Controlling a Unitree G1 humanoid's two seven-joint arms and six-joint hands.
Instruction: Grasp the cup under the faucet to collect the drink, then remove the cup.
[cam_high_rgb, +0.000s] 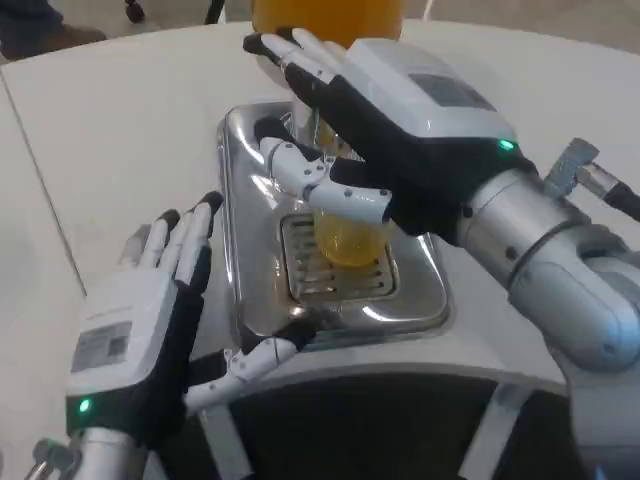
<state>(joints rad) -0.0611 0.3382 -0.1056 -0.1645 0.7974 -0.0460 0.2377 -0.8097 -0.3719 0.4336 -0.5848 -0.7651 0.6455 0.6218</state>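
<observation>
The cup (345, 235), a clear, round-walled plastic one with orange drink showing through it, stands on the slotted grille (325, 262) directly under the right hand's palm. The right hand (385, 125) reaches in from the right, white-backed and smooth-shelled with black and white fingers, its thumb held out above the cup and its other fingers (290, 55) stretched past it toward the faucet; it is open above the cup, not gripping it. Beneath that hand lies the drip tray (250, 200), a polished, mirror-bright steel basin with rounded corners. Above the fingertips sits the orange drink tank (325, 18), translucent and cylindrical.

The left hand (150, 320) hovers just left of the tray, holding nothing, fingers spread and pointing away from the robot, thumb reaching toward the tray's near corner. Under it spreads the white table (110, 130), matte and smooth.
</observation>
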